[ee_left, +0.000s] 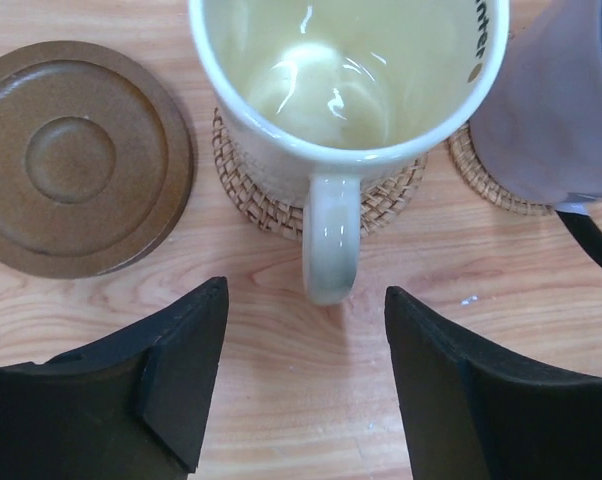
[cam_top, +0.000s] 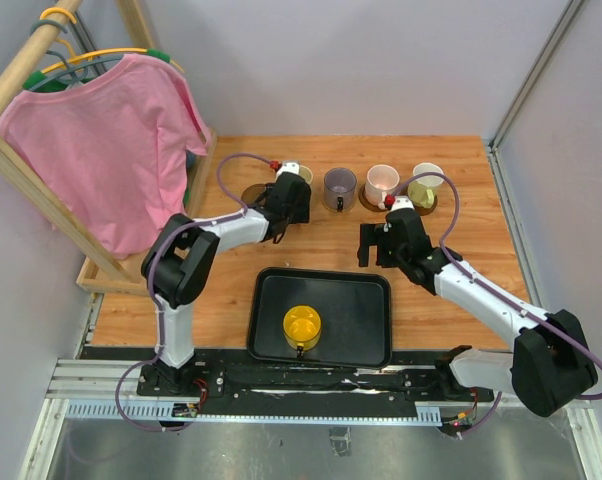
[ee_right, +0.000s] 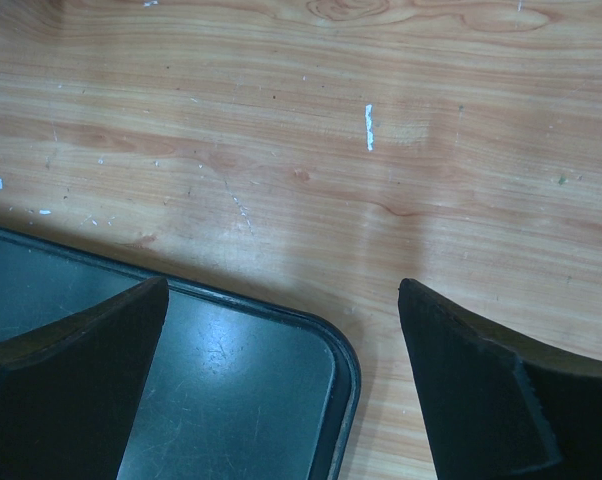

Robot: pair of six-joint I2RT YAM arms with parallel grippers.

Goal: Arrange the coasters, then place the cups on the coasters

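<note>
Jaws: I read the left gripper [ee_left: 306,296] as open, with nothing between its fingers. The right gripper [ee_right: 283,290] is spread wide and empty.

Top view
- Left gripper [cam_top: 293,187]: upper middle of the frame, at the cream cup [cam_top: 303,173], which it partly hides.
- Brown coaster [cam_top: 255,193]: bare, at the left end of the back row.
- Grey cup [cam_top: 339,186]: right of the cream cup.
- Pink cup [cam_top: 382,181] and green cup [cam_top: 427,180]: further right, each on a dark coaster [cam_top: 367,202].
- Right gripper [cam_top: 379,250]: right of centre, over the table [cam_top: 231,265], above the upper right corner of the tray [cam_top: 356,335].
- Yellow cup [cam_top: 302,326]: inside the tray, lower centre.
- Shirt [cam_top: 111,150]: pink, on a hanger, upper left.

Left wrist view
- Cream cup [ee_left: 346,80]: top centre, upright on a woven coaster [ee_left: 249,195]. Its handle [ee_left: 329,240] points down toward the gap between my fingers, and I see no contact.
- Brown coaster [ee_left: 76,160]: upper left, just beside the woven one.
- Grey cup [ee_left: 556,110]: upper right, on a second woven coaster [ee_left: 486,182].

Right wrist view
- Tray [ee_right: 281,400]: its rounded corner sits lower left, between my fingers.
- Table [ee_right: 381,150]: bare wood fills the rest.
</note>
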